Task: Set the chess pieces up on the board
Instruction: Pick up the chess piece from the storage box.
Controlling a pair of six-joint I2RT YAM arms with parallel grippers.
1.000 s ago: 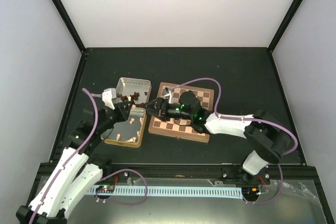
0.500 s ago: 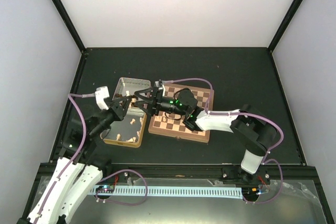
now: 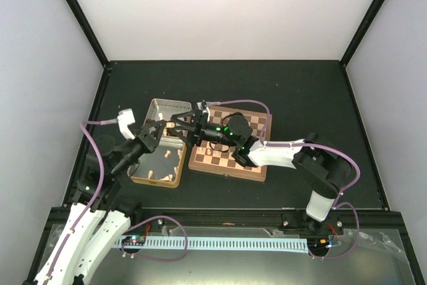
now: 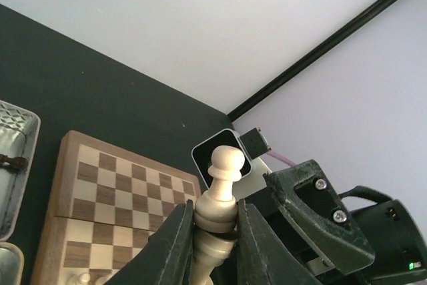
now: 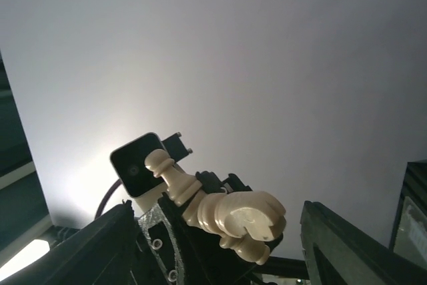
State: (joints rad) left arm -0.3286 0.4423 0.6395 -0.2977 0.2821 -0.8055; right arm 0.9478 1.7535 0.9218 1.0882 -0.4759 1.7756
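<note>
A cream pawn and a larger cream piece are pinched together in the narrow left gripper, raised over the two tin halves, just left of the board. The right gripper stands wide, one finger on each side of these pieces without touching them. More loose cream pieces lie in the near tin. All rests on a matt black table, closed in by plain white walls with black corner posts.
</note>
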